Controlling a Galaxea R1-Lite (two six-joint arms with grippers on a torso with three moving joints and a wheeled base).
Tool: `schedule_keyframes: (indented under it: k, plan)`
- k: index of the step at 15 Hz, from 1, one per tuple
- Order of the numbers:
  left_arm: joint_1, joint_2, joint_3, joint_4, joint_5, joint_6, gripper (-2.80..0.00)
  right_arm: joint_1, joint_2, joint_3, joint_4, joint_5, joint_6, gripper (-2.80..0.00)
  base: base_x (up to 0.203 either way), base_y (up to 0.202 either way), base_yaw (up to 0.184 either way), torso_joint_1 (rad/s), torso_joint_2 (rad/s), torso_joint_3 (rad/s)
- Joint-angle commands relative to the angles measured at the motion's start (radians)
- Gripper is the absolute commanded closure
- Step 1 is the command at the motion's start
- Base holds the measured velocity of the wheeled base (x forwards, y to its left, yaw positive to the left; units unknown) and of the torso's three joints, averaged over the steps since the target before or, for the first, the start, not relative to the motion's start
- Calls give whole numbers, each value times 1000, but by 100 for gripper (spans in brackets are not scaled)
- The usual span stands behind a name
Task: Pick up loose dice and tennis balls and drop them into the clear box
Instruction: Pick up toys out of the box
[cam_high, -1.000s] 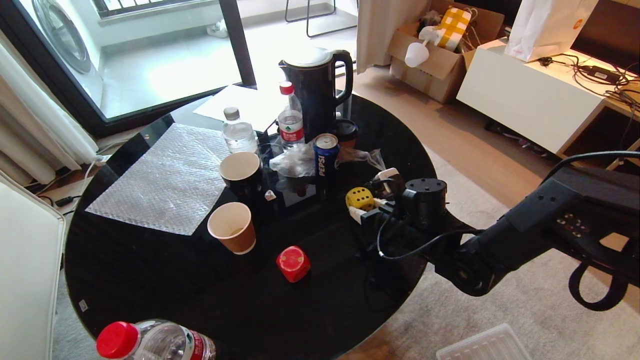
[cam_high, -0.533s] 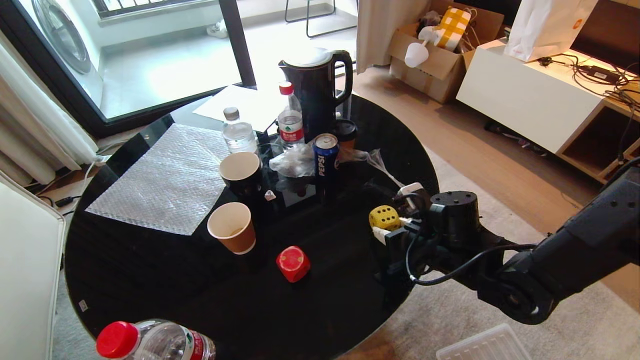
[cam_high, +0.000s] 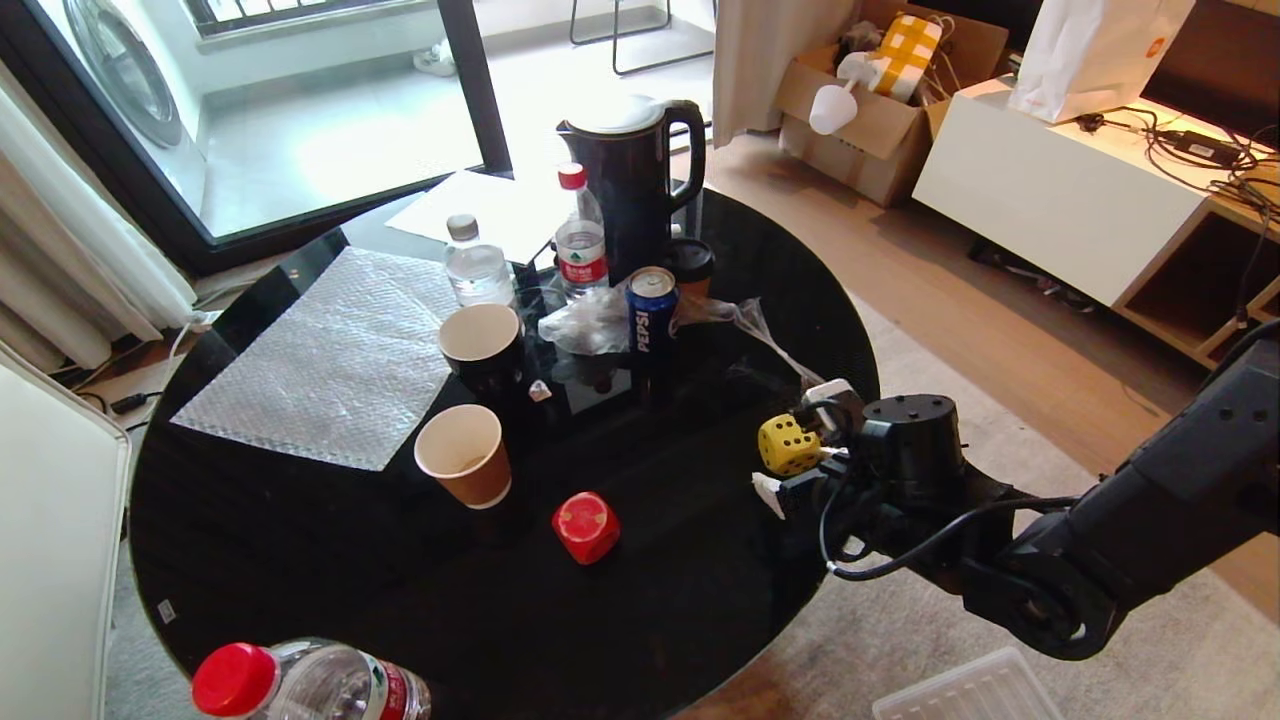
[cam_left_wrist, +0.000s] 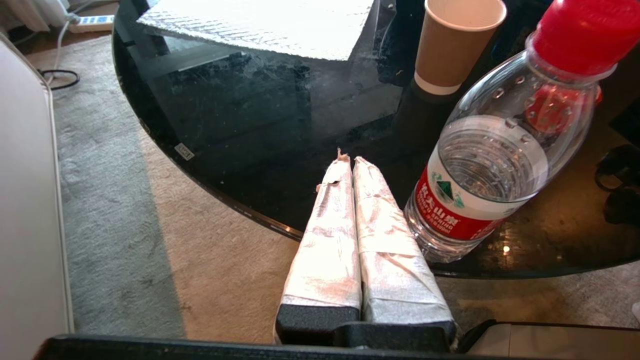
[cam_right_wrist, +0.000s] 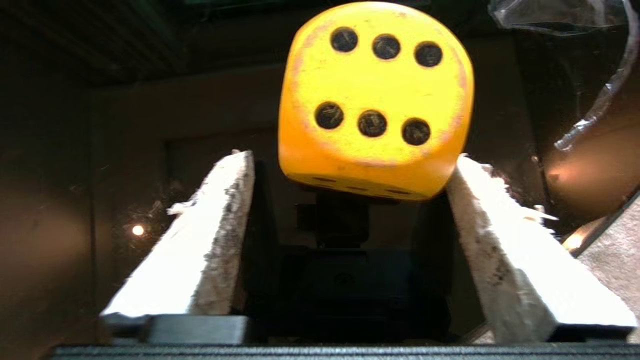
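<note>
The yellow die (cam_high: 786, 445) (cam_right_wrist: 375, 95) lies between the fingertips of my right gripper (cam_high: 798, 440) (cam_right_wrist: 353, 157), low over the black glass table (cam_high: 300, 560) near its right edge. The jaws stand wider than the die: one fingertip is at its side and there is a gap at the other. Whether it rests on the glass I cannot tell. A red die (cam_high: 586, 527) sits on the table toward the near middle. My left gripper (cam_left_wrist: 350, 162) is shut and empty, parked by the table's near rim. No tennis balls are in view, and the clear box is only partly in view.
Two paper cups (cam_high: 465, 455), a Pepsi can (cam_high: 651, 310), water bottles (cam_high: 580, 240), a kettle (cam_high: 635, 185) and bubble wrap (cam_high: 330, 360) crowd the table's far half. A red-capped bottle (cam_left_wrist: 500, 150) stands beside the left gripper. The clear box lies on the carpet at right.
My right arm carried the yellow die rightward and nearer along the table's right side. Its jaws then spread apart, leaving the die no longer squeezed.
</note>
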Motion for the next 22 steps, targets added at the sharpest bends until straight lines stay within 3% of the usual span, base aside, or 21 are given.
schedule_keyframes:
  k: [1, 7, 19, 20, 22]
  plan:
    - [0, 0, 0, 1, 1, 0, 0, 2, 7, -11, -23, 0, 2, -280, 0, 0, 0, 0, 0, 0]
    - [0, 0, 0, 1, 1, 0, 0, 2, 41, -20, -130, 3, 2, -280, 0, 0, 0, 0, 0, 0]
    - [0, 0, 0, 1, 1, 0, 0, -20, 85, -62, -132, -9, 6, -280, 0, 0, 0, 0, 0, 0]
    - [0, 0, 0, -1, 1, 0, 0, -21, 85, -62, -132, -9, 6, 0, 0, 0, 0, 0, 0, 0]
    - [0, 0, 0, -1, 1, -2, 0, -21, 86, -62, -132, -11, 5, 0, 0, 0, 0, 0, 0, 0]
